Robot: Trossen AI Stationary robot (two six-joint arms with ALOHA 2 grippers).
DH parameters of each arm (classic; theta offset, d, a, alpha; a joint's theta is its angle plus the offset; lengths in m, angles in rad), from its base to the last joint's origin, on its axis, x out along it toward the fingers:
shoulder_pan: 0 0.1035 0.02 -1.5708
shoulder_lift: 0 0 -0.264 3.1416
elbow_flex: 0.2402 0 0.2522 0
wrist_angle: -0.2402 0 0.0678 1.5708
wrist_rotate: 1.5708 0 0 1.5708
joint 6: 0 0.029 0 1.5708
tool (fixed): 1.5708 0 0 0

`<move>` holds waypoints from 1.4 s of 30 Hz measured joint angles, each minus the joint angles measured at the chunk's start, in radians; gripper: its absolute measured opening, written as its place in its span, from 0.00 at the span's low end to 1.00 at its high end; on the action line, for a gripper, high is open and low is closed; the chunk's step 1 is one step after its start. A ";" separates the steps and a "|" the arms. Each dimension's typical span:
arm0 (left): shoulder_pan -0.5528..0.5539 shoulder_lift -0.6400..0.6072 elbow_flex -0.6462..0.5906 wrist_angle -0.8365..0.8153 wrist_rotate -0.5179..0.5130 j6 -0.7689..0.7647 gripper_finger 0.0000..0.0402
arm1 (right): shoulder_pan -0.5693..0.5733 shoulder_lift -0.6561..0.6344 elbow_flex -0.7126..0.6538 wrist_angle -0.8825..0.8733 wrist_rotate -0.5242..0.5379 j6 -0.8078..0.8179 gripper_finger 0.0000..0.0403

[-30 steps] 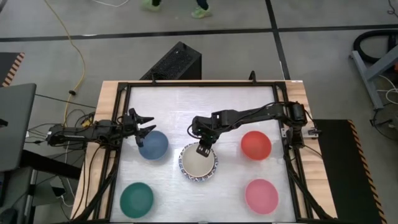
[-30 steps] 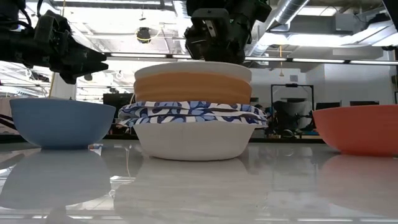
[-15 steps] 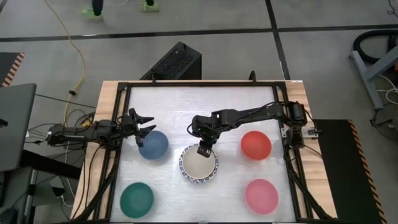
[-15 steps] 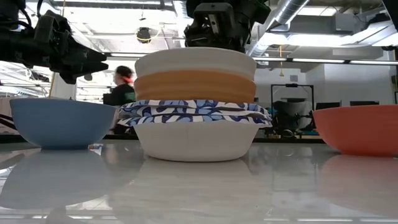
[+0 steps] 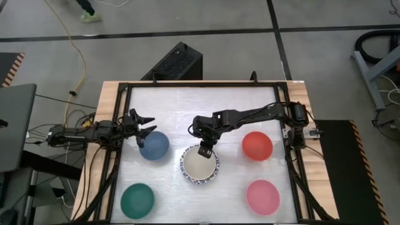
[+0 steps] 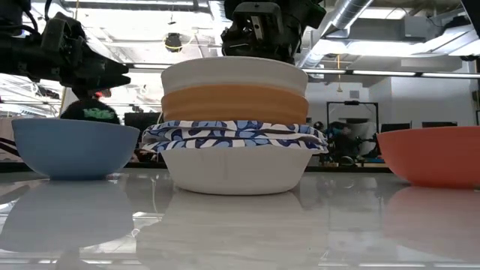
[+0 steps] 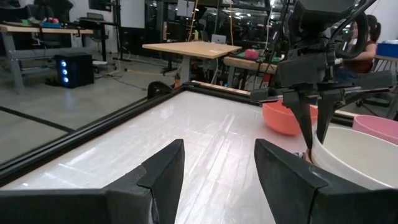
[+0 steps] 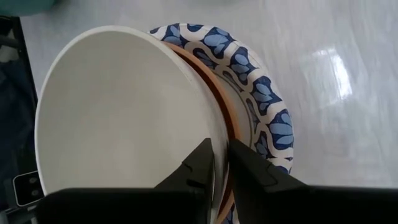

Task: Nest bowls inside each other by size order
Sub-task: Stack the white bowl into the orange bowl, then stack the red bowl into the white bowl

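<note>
- Step in hand, as I judge it: lifting the cream bowl [image 6: 234, 73] out of the stack [image 5: 200, 165] near the middle of the table [image 5: 200, 103].
- Stack, read from the low view: a white-sided bowl at the bottom, blue-and-white patterned bowls [image 6: 234, 136] above it, an orange bowl [image 6: 234, 104], cream bowl on top.
- Right gripper [image 5: 204, 149] is pinched narrowly on the cream bowl's rim, one finger inside the wall, one outside, at the far edge of the stack.
- Right wrist view: cream bowl looks slightly off-centre over the orange one; patterned rim shows more on one side.
- To do it well: keep the rim pinched and lift straight up so the bowl does not drag the orange one or shift the stack.
- Right arm reaches in from the table's right edge, elbow bent, wrist turned down over the stack.
- Left gripper [image 5: 143, 124] hangs over the far rim of the slate-blue bowl [image 5: 154, 145], fingers parted, nothing held; arm extends low from the left edge, waiting.
- Not yet nested: slate-blue, green [image 5: 137, 199], red [image 5: 257, 145], pink [image 5: 262, 196], all well apart.
</note>
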 joint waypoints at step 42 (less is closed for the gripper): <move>0.000 0.000 0.000 0.000 -0.001 0.010 0.46 | -0.023 0.000 0.003 -0.014 0.055 0.071 0.58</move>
